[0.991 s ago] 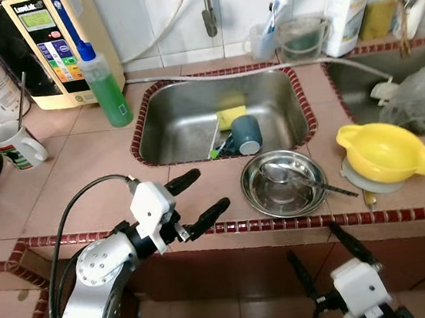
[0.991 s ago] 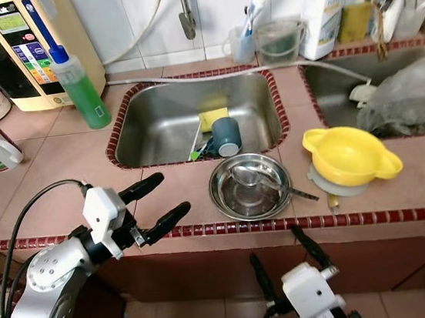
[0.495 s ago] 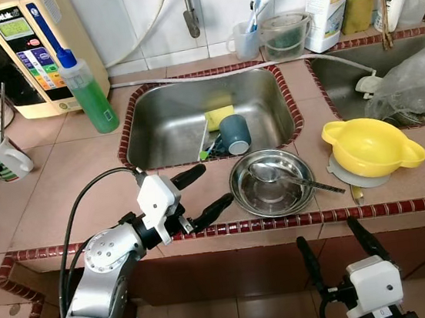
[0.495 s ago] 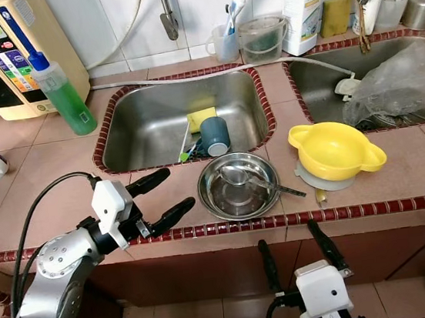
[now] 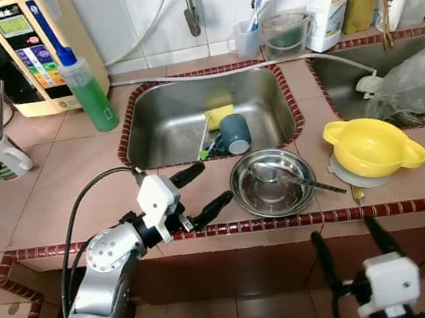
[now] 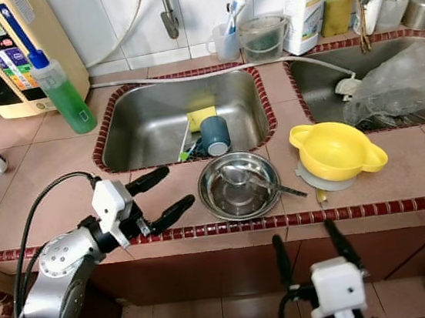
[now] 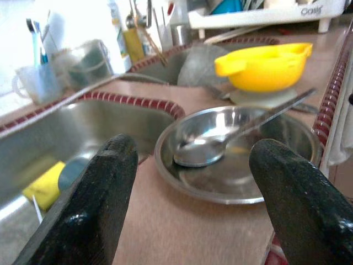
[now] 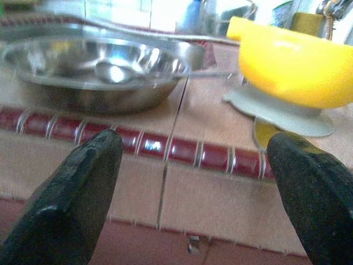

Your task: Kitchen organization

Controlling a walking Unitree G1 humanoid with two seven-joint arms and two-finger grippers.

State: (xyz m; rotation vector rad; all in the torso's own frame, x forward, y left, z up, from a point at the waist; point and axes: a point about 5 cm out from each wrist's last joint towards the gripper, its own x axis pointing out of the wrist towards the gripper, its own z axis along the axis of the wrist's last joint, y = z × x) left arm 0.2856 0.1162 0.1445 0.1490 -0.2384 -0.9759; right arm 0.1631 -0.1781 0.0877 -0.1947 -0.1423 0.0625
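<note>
Reaching over the counter (image 5: pixel 59 170), we aim our left gripper (image 5: pixel 199 187), fingers spread wide, at the steel bowl (image 5: pixel 277 182) with its spoon (image 5: pixel 272 172), beside the sink (image 5: pixel 169 118). Our right gripper (image 5: pixel 347 245) moves open below. Next, we likely advance and pinch the rim.

The white mug with the green band (image 5: pixel 4 153) was cut by the left edge of the right eye view. The crumpled clear plastic bag (image 5: pixel 417 91) covered whatever lay in the second steel sink (image 6: pixel 320 91). The round grey base (image 5: pixel 358 176) was mostly hidden beneath the yellow plastic bowl (image 5: pixel 372 147). The right gripper's wrist (image 5: pixel 387 289) ran off the bottom edge, slightly blurred.
</note>
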